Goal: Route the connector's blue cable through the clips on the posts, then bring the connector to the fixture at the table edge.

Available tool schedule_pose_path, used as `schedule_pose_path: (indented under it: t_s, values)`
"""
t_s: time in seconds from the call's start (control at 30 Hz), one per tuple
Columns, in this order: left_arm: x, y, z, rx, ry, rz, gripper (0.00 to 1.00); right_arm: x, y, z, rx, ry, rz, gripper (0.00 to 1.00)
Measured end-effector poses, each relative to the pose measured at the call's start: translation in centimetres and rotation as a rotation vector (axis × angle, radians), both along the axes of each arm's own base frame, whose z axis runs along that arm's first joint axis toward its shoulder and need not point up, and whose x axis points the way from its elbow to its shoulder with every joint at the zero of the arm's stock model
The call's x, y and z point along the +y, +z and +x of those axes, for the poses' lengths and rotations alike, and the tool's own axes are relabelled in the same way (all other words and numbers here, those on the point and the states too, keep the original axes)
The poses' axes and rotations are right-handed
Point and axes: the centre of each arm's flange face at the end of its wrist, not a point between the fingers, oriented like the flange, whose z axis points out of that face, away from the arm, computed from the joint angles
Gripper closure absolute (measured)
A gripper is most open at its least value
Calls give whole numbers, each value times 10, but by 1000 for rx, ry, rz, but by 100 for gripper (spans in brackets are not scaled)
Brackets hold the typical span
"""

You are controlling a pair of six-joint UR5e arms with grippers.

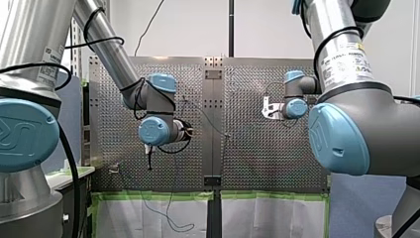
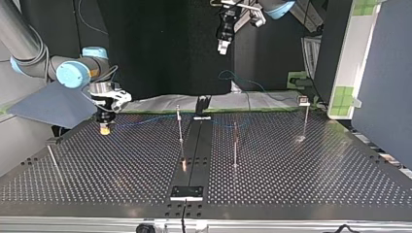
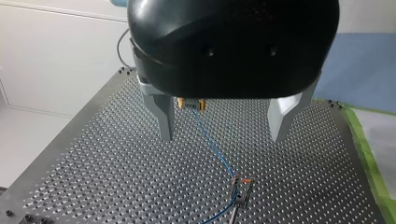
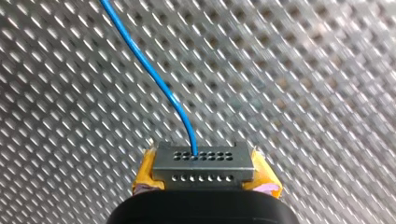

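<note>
My right gripper (image 4: 205,181) is shut on the grey connector (image 4: 203,163), which sits between its yellow pads (image 4: 145,175). The blue cable (image 4: 149,74) leaves the connector's face and runs out over the perforated table. In the top view that gripper (image 2: 103,127) hangs low over the table's far left part. From there the cable (image 2: 145,120) stretches to the top of a thin post (image 2: 180,124). My left gripper (image 3: 223,136) is open and empty, high above the table (image 2: 222,43). Far ahead of it I see the connector (image 3: 190,103), the cable (image 3: 212,144) and a clip (image 3: 239,183) holding the cable.
Two more thin posts (image 2: 235,145) (image 2: 306,121) stand to the right of a black rail (image 2: 194,145). A bracket (image 2: 187,192) sits at the rail's near end. Another slanted rod (image 2: 53,158) is at the left. Green tape (image 1: 158,195) lines the table's edge.
</note>
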Motion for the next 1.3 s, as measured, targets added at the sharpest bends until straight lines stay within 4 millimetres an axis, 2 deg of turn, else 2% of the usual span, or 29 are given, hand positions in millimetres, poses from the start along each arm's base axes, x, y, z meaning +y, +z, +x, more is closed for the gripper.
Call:
schedule_pose_path:
  t_s: [0.2,0.37,0.53,0.67,0.8,1.1,1.3]
  values:
    - [2,0,2,1,6,4,0,1,16,-33,-15,-57,-53,100]
    - [3,0,4,2,12,9,0,-2,41,-62,-23,-97,-111,100]
    - [4,-1,5,3,16,17,0,-2,63,-75,-28,-116,-154,100]
    - [5,-1,6,3,18,20,0,-3,67,-80,-32,-123,-167,100]
    - [6,-1,7,6,20,24,0,-6,62,-84,-29,-130,-160,100]
    - [9,-2,7,18,27,41,0,-16,19,-98,-15,-153,-83,100]
    - [10,-3,9,20,31,42,0,-21,9,-112,-22,-177,-54,100]
